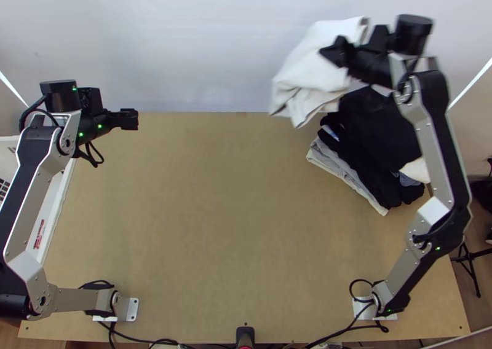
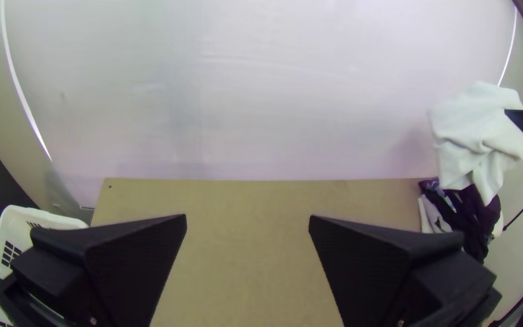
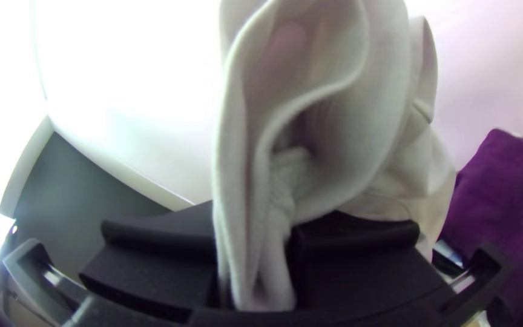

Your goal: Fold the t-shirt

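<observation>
one basket (image 2: 42,218); right gripper (image 1: 333,51) holds white cloth (image 1: 310,63)

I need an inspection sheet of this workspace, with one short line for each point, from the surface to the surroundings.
Surface: light wooden table.
Job's things: white cloth, likely the t-shirt, lifted at the far right, hanging in loose folds.
Clutter: pile of clothes at the table's far right; white basket by the left side.
Grippers: left gripper open; right gripper shut on the cloth.
Cables: black cables along the near edge.
Surroundings: pale wall behind; black stand at right.
</observation>
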Tool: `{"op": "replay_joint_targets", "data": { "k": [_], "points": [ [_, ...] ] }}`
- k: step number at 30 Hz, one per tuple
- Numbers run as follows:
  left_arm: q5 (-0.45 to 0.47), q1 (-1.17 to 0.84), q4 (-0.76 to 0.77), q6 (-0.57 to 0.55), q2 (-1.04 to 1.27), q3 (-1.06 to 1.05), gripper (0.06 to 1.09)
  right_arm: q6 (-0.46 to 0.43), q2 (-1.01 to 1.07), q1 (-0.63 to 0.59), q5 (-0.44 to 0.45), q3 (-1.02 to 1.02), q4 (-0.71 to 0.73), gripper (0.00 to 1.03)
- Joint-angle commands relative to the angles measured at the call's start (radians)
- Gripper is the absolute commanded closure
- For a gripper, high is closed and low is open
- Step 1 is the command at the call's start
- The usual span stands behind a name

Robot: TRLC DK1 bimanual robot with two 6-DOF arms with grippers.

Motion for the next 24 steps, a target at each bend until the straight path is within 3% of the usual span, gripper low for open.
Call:
{"op": "replay_joint_targets", "data": {
  "k": [1, 14, 24],
  "points": [
    [0.003, 0.0, 0.004, 0.004, -0.012, -0.015, 0.1, -0.046, -0.026, -0.15, -0.02, 0.049, -0.003, 1.0],
    [0.003, -0.014, 0.006, 0.008, -0.018, -0.005, 0.1, -0.068, -0.101, -0.314, -0.069, -0.075, -0.008, 1.0],
    [0.003, -0.023, 0.006, 0.004, -0.027, -0.006, 0.1, -0.144, -0.176, -0.394, -0.078, -0.27, -0.006, 1.0]
  ]
}}
